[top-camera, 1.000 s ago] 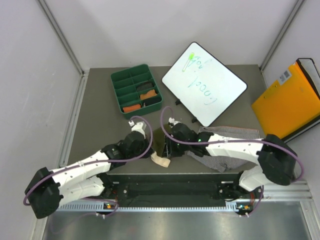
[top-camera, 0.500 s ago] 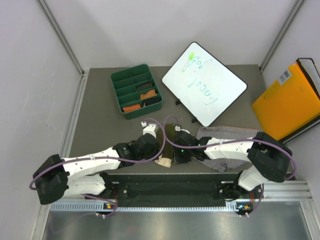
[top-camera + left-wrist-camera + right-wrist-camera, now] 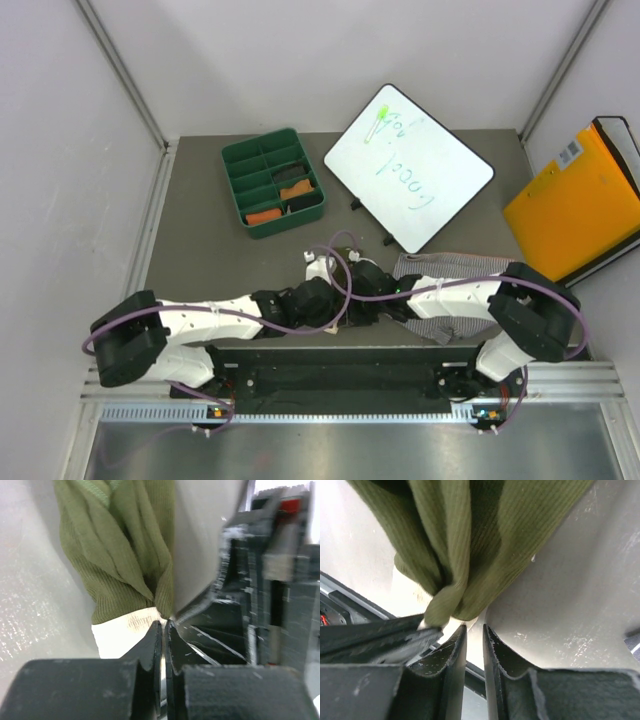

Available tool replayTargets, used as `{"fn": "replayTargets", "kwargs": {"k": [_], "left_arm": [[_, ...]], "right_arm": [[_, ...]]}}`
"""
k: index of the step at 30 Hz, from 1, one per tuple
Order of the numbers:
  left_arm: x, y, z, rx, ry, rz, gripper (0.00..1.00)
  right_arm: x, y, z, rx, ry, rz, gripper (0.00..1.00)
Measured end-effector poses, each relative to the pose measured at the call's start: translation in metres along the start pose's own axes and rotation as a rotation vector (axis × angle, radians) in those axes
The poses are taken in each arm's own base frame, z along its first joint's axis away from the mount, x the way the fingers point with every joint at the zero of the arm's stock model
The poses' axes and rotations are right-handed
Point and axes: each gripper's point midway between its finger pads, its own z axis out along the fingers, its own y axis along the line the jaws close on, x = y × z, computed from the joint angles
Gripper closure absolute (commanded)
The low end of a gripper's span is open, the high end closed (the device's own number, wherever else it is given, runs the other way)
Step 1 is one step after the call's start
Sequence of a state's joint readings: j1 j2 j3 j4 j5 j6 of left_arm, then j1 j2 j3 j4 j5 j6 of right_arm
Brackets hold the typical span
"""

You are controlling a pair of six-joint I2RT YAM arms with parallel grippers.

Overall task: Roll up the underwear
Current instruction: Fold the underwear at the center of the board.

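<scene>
Olive underwear [image 3: 125, 555]: ribbed green cloth, bunched into folds that run together at one corner. It lies on the table [image 3: 200, 250] near the front edge, between the two arms.
Waistband [image 3: 120, 635]: cream, showing under the gathered olive corner.
Left gripper [image 3: 163, 627]: clenched, fingertips pressed together right where the folds meet the cream band (looks like a pinch on the cloth edge).
Right gripper [image 3: 474, 630]: fingers nearly together with a thin slit between them, tips at the same gathered corner. Cannot tell whether cloth is caught in the slit.
Grippers, relation: tips just beside each other; a left finger shows at the left in the right wrist view.
Striped underwear [image 3: 470, 262]: flat on the table, partly under the right arm.
Tray [image 3: 232, 160]: green, divided, far left. Orange and dark bundles sit in the nearer compartments.
Whiteboard [image 3: 408, 165]: far centre, green writing on it.
Folder [image 3: 575, 205]: orange, at the right wall.
</scene>
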State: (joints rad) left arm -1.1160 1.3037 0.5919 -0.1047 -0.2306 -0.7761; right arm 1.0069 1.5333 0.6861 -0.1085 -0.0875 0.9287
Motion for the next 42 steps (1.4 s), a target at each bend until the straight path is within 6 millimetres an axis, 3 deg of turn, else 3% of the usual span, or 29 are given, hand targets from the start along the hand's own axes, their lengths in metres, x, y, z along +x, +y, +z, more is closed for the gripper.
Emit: {"fn": "replayTargets", "kwargs": {"k": [6,11,13,17,24,29,37,41,42], "left_arm": [[0.005,0.01,0.007,-0.057,-0.001,-0.032,1.0],[0.009,0.01,0.01,-0.034,-0.009,-0.054,1.0],[0.009,0.009,0.01,-0.028,-0.011,-0.056,1.0],[0.01,0.007,0.012,-0.006,-0.019,-0.062,1.0],[0.012,0.007,0.008,0.032,-0.041,-0.076,1.0],[0.013,0.006,0.008,0.045,-0.042,-0.079,1.0],[0.014,0.005,0.008,0.052,-0.038,-0.079,1.0],[0.014,0.005,0.008,0.053,-0.038,-0.081,1.0],[0.014,0.005,0.008,0.052,-0.038,-0.083,1.0]], "right_arm": [[-0.001,0.0,-0.003,-0.004,-0.007,0.013,0.63],[-0.006,-0.022,-0.023,0.03,-0.056,0.044,0.49],[-0.015,-0.031,-0.035,0.032,-0.096,0.069,0.45],[-0.044,-0.029,-0.051,-0.011,-0.195,0.082,0.36],[-0.075,-0.018,-0.045,-0.067,-0.236,0.047,0.25],[-0.09,0.002,-0.03,-0.121,-0.226,-0.004,0.23],[-0.099,0.008,-0.011,-0.116,-0.196,-0.052,0.26],[-0.101,0.007,-0.001,-0.104,-0.181,-0.066,0.46],[-0.101,0.007,0.001,-0.099,-0.177,-0.069,0.56]]}}
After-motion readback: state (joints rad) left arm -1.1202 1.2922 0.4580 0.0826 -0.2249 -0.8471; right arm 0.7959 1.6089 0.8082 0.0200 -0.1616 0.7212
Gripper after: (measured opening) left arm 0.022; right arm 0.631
